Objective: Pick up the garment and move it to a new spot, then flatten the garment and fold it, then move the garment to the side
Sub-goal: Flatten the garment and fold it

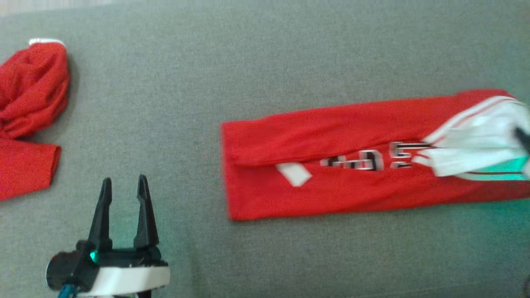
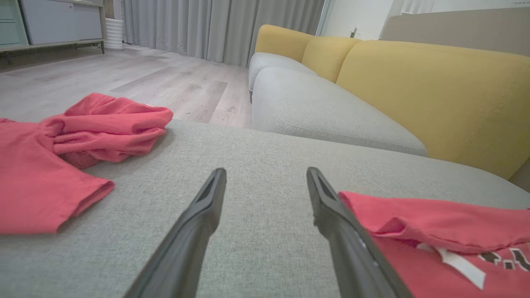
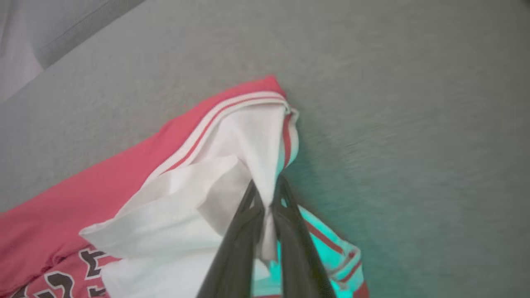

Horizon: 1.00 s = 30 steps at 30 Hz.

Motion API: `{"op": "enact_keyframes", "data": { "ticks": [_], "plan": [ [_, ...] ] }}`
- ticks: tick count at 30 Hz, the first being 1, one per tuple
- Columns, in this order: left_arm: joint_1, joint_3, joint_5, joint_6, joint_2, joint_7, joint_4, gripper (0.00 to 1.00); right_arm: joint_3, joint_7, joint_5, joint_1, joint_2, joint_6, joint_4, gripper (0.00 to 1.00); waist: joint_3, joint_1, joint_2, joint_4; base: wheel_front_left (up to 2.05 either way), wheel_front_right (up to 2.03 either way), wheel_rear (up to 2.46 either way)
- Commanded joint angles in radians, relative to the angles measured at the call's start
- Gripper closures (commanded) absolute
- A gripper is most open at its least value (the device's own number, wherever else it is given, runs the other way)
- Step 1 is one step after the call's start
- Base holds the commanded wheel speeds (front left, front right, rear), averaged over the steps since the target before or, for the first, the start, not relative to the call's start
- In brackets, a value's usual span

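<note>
One grey cushion [image 1: 265, 62] is spread across the whole scene. On its right half the garment [image 1: 331, 174], red and folded long, is laid flat. A crumpled red cloth [image 1: 29, 103] is bunched at the far left. At the near left the left gripper [image 1: 124, 179] is held over bare cushion, jaws apart. The right gripper [image 3: 267, 182] is clamped on the garment's white sleeve [image 3: 186, 198] at its right end.

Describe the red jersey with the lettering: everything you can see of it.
The jersey is soft red fabric, folded into a long band lying flat on the grey cushion. Black-and-white lettering and a white patch show along its middle fold. Its white end, with red-striped trim, is bunched and pinched by the shut right gripper.
</note>
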Motion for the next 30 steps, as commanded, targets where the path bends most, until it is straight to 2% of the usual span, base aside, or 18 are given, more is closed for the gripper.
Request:
{"op": "enact_keyframes", "data": {
  "ticks": [1,5,11,15,20,24,30],
  "plan": [
    [0.003,0.040,0.014,-0.006,-0.003,-0.009,-0.021,0.00,-0.021,-0.001,-0.014,-0.033,-0.047,0.008,-0.047,1.00,-0.023,0.0000,-0.0001,0.003,0.00,0.00,0.00],
    [0.016,0.052,0.024,-0.020,-0.013,-0.009,-0.009,0.00,-0.104,0.025,-0.034,-0.046,-0.089,0.008,-0.080,1.00,-0.042,0.0000,-0.0001,0.002,0.00,0.00,0.00],
    [0.024,0.064,0.030,-0.031,-0.027,-0.009,0.001,0.00,-0.129,0.131,-0.015,-0.041,-0.060,0.008,-0.214,1.00,-0.046,0.0000,-0.0001,-0.003,0.00,0.00,0.00],
    [0.020,0.061,0.034,-0.040,-0.033,-0.009,0.012,0.00,-0.053,0.199,0.034,-0.019,-0.013,0.008,-0.316,1.00,-0.041,0.0000,-0.0001,-0.009,0.00,0.00,0.00],
    [0.017,0.057,0.042,-0.049,-0.038,-0.009,0.031,0.00,0.100,0.253,0.132,0.031,0.073,0.008,-0.428,1.00,-0.049,0.0000,-0.0001,-0.013,0.00,0.00,0.00],
    [0.011,0.059,0.044,-0.052,-0.041,-0.009,0.040,0.00,0.208,0.235,0.173,0.076,0.129,0.008,-0.458,1.00,-0.046,0.0000,-0.0001,-0.013,0.00,0.00,0.00],
    [0.012,0.061,0.046,-0.052,-0.044,-0.010,0.060,0.00,0.346,0.139,0.190,0.119,0.177,0.008,-0.423,1.00,-0.042,0.0000,-0.0001,-0.007,0.00,0.00,0.00]
  ]
}}
